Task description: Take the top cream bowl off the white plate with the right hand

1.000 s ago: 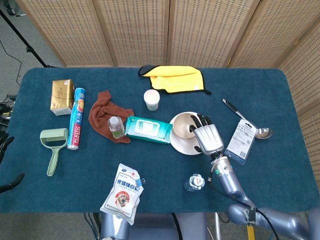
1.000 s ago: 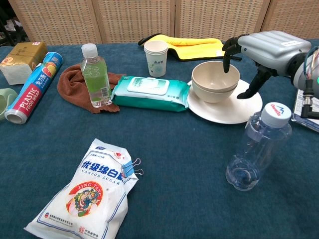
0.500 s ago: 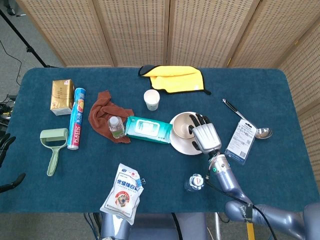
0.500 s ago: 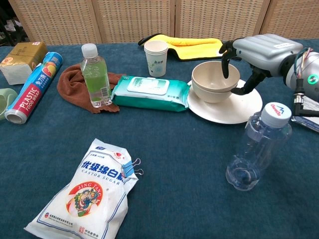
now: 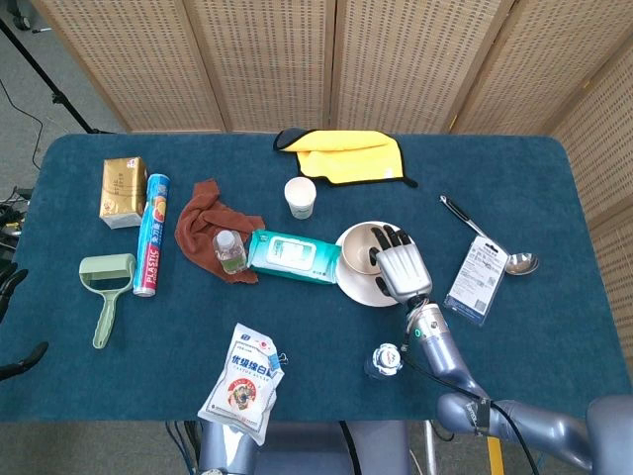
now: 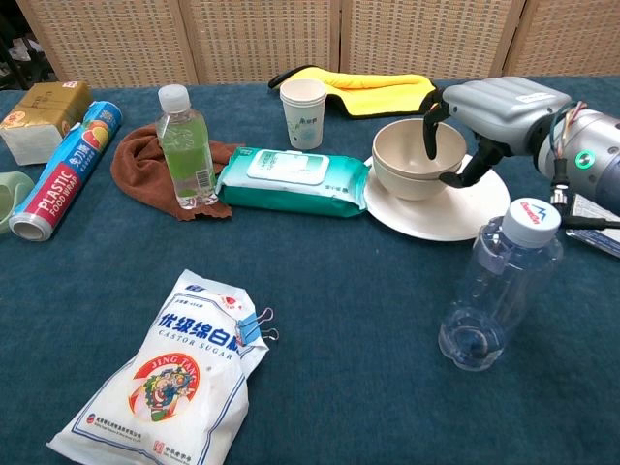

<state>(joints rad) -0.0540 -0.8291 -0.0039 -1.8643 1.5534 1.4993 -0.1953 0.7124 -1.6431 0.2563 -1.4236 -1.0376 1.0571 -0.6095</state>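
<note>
Two smooth, matte cream bowls sit nested on a round, glossy white plate (image 6: 455, 215) near the middle of the worktop (image 5: 554, 188), which is covered in a dark teal, felt-like cloth. The right hand (image 6: 484, 111), with a silver ribbed shell and black fingers (image 6: 431, 131), grips the rim of the top bowl (image 6: 412, 150): fingers hook down inside the wall while the thumb presses the outside. The bowl is not yet lifted clear of the lower bowl (image 6: 412, 184).

The chest view shows the stack as two separate rims and the thumb under the bowl's flank; from the head view the right hand (image 5: 401, 269) covers that side, and the bowls read as a single bowl (image 5: 358, 249). The head view alone shows a metal ladle (image 5: 495, 242), and more of a carded pack (image 5: 477, 282), to the right. A clear ribbed plastic bottle (image 6: 499, 291) stands upright near the plate. The left hand does not appear in the chest view.
</note>
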